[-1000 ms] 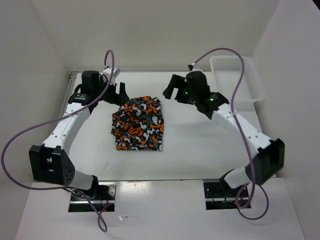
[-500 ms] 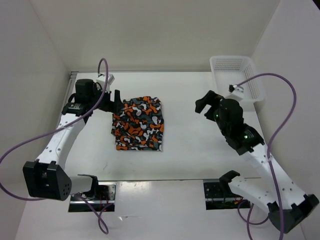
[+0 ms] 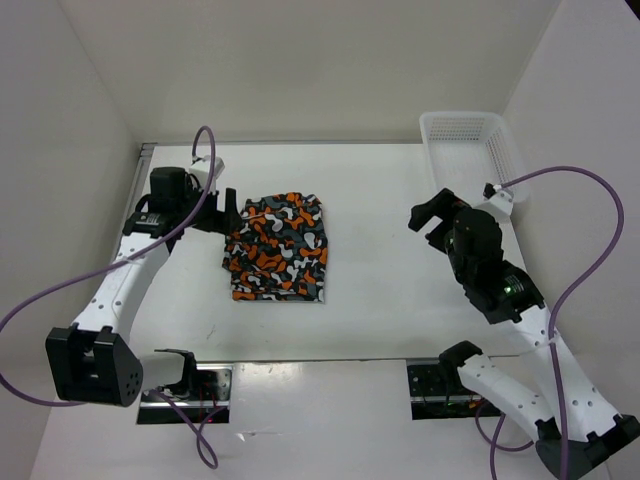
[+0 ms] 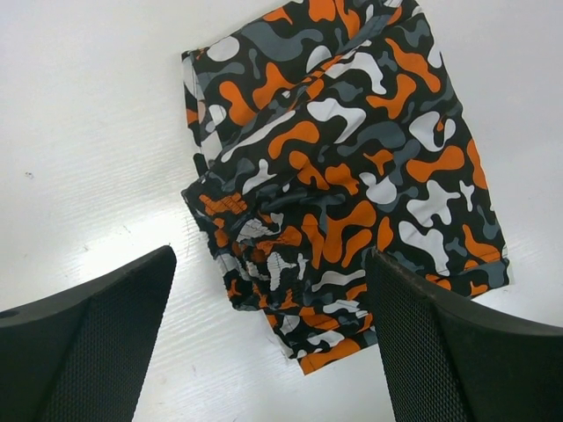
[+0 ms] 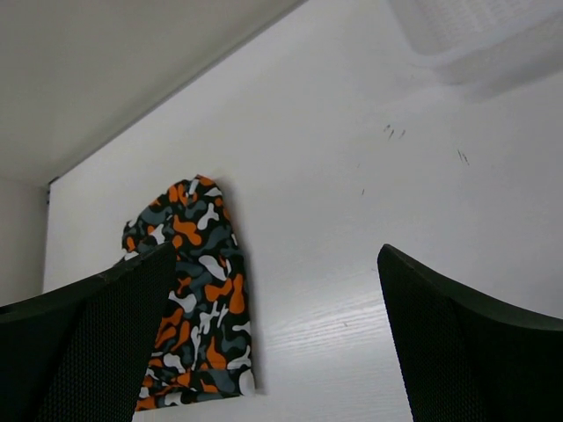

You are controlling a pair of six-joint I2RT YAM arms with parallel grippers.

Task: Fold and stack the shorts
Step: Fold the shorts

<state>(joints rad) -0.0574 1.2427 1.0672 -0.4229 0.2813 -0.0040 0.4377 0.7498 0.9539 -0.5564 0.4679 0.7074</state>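
The shorts [image 3: 277, 247], in orange, white, grey and black camouflage print, lie folded into a compact rectangle on the white table, left of centre. They also show in the left wrist view [image 4: 343, 167] and the right wrist view [image 5: 193, 299]. My left gripper [image 3: 226, 208] is open and empty, just off the shorts' far left corner; its fingers [image 4: 84, 343] frame the fabric's left edge. My right gripper [image 3: 432, 218] is open and empty, well to the right of the shorts above bare table.
A white plastic mesh basket [image 3: 470, 158] stands at the back right corner, also at the top of the right wrist view [image 5: 475, 31]. White walls close the table at the back and both sides. The arm bases sit at the near edge.
My right arm has swung away from the shorts to the right and back toward me. My left gripper has drawn slightly left, off the shorts. The shorts have not moved.
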